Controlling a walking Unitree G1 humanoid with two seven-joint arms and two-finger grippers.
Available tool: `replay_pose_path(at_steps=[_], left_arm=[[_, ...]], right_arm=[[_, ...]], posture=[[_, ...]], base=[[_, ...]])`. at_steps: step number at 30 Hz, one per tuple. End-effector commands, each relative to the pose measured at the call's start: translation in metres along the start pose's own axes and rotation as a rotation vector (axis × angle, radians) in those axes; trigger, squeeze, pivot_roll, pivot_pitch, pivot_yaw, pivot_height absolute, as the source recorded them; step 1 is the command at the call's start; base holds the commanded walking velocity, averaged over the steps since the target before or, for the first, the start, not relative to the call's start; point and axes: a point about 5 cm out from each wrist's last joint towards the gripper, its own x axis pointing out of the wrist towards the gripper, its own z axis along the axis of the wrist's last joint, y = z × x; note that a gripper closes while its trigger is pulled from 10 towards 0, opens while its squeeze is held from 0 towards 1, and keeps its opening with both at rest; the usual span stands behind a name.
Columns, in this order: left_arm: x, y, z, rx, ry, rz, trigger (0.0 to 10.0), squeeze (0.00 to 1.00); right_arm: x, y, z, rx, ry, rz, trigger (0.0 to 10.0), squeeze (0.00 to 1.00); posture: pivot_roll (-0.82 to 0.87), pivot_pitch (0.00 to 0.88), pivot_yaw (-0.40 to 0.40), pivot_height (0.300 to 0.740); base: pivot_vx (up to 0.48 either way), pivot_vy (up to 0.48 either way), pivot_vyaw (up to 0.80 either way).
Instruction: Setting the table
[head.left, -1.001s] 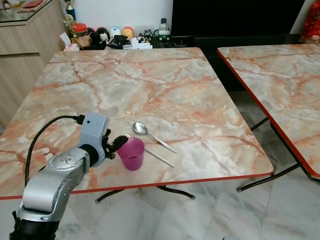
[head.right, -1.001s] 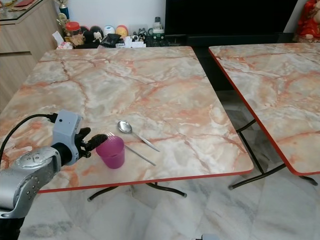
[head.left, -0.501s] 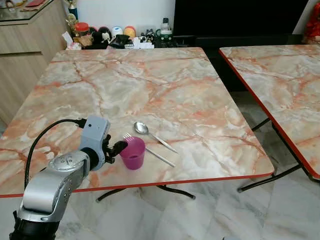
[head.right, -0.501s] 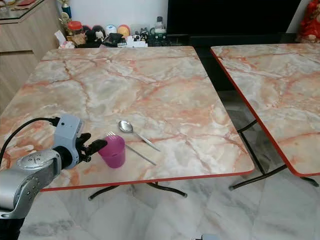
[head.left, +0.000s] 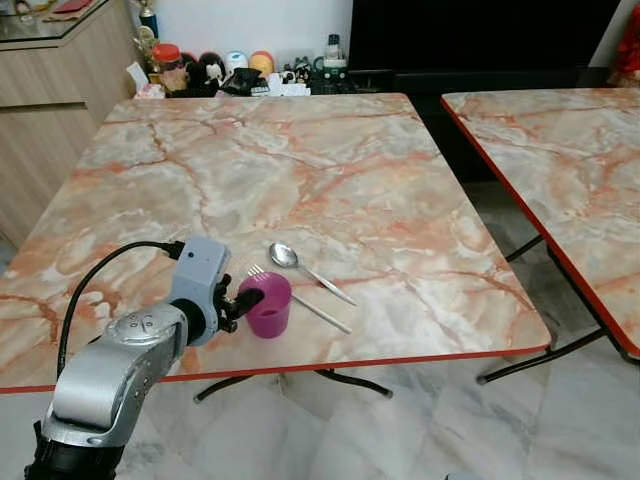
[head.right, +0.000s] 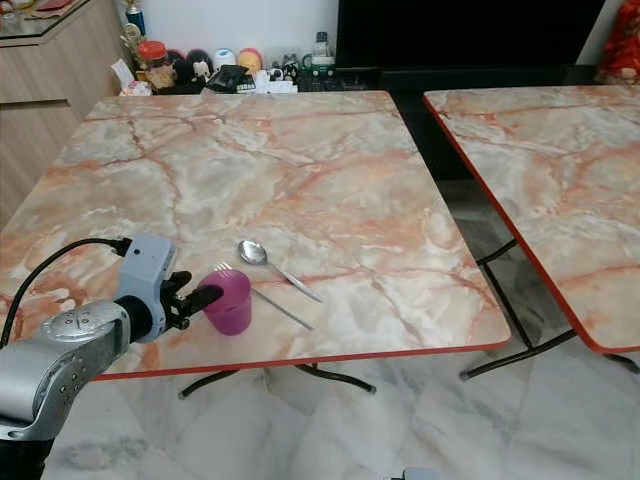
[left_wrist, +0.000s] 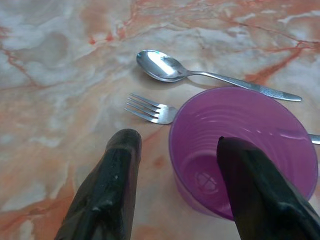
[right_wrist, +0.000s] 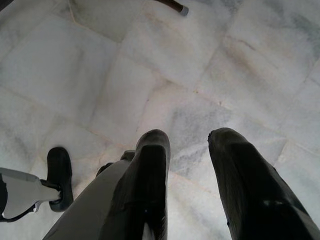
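Where the marble-patterned desk (head.left: 330, 170) meets its red front edge, a purple plastic cup (head.left: 266, 303) stands upright near that edge. The left hand (left_wrist: 177, 150) is positioned at the cup's rim with its two black fingers parted: one finger (left_wrist: 257, 190) is over the cup's open mouth, clear of the wall, and the other finger (left_wrist: 107, 187) is outside over the bare desk, apart from the cup. The fingers are not clamped on the wall, so the cup is straddled but not gripped.

A metal fork (left_wrist: 152, 110) lies flat just behind the cup, its tines pointing away from the cup and its handle passing behind the cup body. A metal spoon (head.left: 307, 270) lies beside the fork, slightly farther from the edge, bowl upward.

The right hand (right_wrist: 187, 150) hangs idle over the pale tiled floor (right_wrist: 165, 55), fingers parted and holding nothing.

A second desk (head.left: 560, 170) of the same pattern stands to the right, well apart. Small jars and figurines (head.left: 225, 72) line a low shelf beyond the far edge of the first desk.
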Motion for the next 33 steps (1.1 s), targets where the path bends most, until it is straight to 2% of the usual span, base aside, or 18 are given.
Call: replay_pose_path(at_steps=[1, 3, 4, 5, 6, 7, 8, 18, 25, 33], left_arm=[[0.0, -0.003, -0.003, 0.002, 0.013, -0.008, 10.0, 0.0], [0.0, -0.004, -0.005, -0.004, 0.02, -0.008, 10.0, 0.0], [0.0, -0.004, -0.005, -0.004, 0.021, -0.009, 8.2, 0.0], [0.0, -0.005, -0.005, -0.004, 0.023, -0.011, 3.7, 0.0], [0.0, -0.005, -0.005, -0.004, 0.025, -0.011, 1.8, 0.0], [0.0, -0.005, -0.005, -0.004, 0.026, -0.012, 1.8, 0.0], [0.0, -0.005, -0.006, -0.004, 0.031, -0.011, 0.0, 0.0], [0.001, -0.006, -0.006, -0.005, 0.036, -0.011, 0.0, 0.0], [-0.001, 0.004, -0.003, 0.019, 0.034, 0.019, 0.0, 0.0], [0.0, -0.001, -0.007, 0.02, 0.057, -0.001, 0.0, 0.0]], right_arm=[[-0.001, 0.001, -0.006, 0.003, 0.02, 0.003, 10.0, 0.0], [-0.001, 0.001, -0.006, 0.006, 0.02, 0.003, 10.0, 0.0], [-0.001, 0.001, -0.005, 0.005, 0.02, 0.003, 10.0, 0.0], [-0.001, 0.001, -0.005, 0.005, 0.021, 0.004, 10.0, 0.0], [-0.001, 0.001, -0.006, 0.006, 0.021, 0.004, 10.0, 0.0], [-0.001, 0.001, -0.006, 0.006, 0.022, 0.004, 10.0, 0.0], [-0.001, 0.001, -0.006, 0.006, 0.022, 0.004, 10.0, 0.0], [-0.001, 0.001, -0.006, 0.005, 0.024, 0.004, 10.0, 0.0], [-0.001, 0.0, -0.006, 0.003, 0.024, 0.004, 10.0, 0.0], [-0.001, 0.0, -0.006, 0.002, 0.024, 0.004, 10.0, 0.0]], posture=[[0.1, 0.124, 0.017, 0.74], [0.09, 0.126, 0.018, 0.74], [0.1, 0.126, 0.018, 0.74], [0.1, 0.126, 0.018, 0.74], [0.1, 0.126, 0.018, 0.74], [0.1, 0.126, 0.018, 0.74], [0.1, 0.126, 0.018, 0.74], [0.1, 0.127, 0.017, 0.74], [0.1, 0.129, 0.016, 0.74], [0.09, 0.13, 0.014, 0.74]], base=[[0.0, 0.0, 0.0], [0.0, 0.0, 0.0], [0.0, 0.0, 0.0], [0.0, 0.0, 0.0], [0.0, 0.0, 0.0], [0.0, 0.0, 0.0], [0.0, 0.0, 0.0], [0.0, 0.0, 0.0], [0.0, 0.0, 0.0], [0.0, 0.0, 0.0]])
